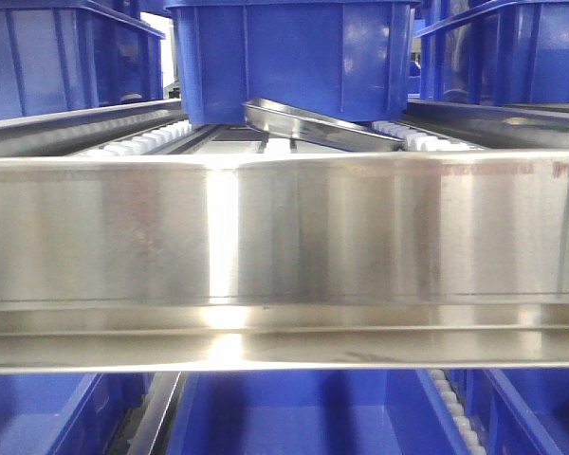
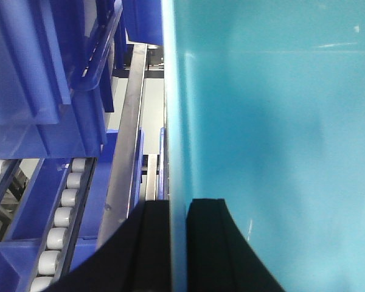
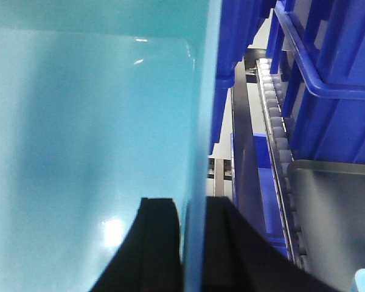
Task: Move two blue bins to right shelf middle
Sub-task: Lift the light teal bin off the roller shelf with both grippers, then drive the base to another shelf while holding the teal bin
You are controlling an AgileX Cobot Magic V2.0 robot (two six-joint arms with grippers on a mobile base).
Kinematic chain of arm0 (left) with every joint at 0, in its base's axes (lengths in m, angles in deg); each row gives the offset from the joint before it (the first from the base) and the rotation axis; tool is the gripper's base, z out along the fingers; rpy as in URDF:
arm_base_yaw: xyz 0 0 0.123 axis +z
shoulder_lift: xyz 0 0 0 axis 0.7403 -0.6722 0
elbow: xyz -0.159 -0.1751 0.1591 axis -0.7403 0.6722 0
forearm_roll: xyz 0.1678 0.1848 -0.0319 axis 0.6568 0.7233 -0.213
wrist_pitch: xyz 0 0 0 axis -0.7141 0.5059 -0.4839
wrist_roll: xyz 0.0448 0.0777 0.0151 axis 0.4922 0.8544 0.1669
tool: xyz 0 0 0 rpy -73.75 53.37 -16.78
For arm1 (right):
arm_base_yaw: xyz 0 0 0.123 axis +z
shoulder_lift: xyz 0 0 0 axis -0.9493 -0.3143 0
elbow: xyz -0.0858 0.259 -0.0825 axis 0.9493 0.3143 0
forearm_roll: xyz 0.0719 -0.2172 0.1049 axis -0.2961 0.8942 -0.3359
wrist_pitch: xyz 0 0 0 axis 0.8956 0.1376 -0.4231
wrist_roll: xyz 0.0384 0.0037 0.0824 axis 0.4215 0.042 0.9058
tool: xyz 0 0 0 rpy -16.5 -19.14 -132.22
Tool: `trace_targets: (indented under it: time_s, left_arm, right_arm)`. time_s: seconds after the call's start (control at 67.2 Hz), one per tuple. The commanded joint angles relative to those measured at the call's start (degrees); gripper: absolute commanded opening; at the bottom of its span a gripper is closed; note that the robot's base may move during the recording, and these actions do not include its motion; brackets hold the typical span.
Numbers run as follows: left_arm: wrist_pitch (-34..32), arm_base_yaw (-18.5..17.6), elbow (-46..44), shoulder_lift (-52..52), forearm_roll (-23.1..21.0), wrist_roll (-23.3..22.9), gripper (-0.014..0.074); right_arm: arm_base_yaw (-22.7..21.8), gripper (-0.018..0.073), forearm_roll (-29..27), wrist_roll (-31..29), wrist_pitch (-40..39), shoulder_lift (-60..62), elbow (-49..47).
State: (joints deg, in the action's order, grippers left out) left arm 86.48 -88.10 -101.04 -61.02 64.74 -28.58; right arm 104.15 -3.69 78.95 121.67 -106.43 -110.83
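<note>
Faint reddish marks on the steel rail [image 1: 512,171] are too blurred to read. The left claw [image 2: 177,243] pinches the cyan bin [image 2: 280,121] by its wall, one finger inside and one outside. The right claw [image 3: 194,243] clamps a cyan wall likewise. Dark bins [image 2: 42,73] and rollers [image 2: 61,219] crowd close alongside, leaving narrow gaps.

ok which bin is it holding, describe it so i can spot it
Among the roller racks of royal-blue bins, find the cyan bin that the left gripper and right gripper each pinch by a wall. It is pale and smooth-sided; its neighbours are dark and ribbed.
</note>
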Motion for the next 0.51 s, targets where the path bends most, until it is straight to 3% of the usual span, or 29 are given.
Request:
trace_targets:
  time_s: [0.0,0.491]
  left_arm:
    - [-2.53,-0.43,-0.61,0.24,1.63,0.02,-0.0111]
    - [-2.53,-0.43,-0.61,0.05,1.63,0.02,-0.0111]
  right_arm:
    - [0.31,-0.0162,1.67,-0.88,-2.90,0.42,-0.66]
    - [0.31,-0.0162,1.67,-0.88,-4.22,0.42,-0.66]
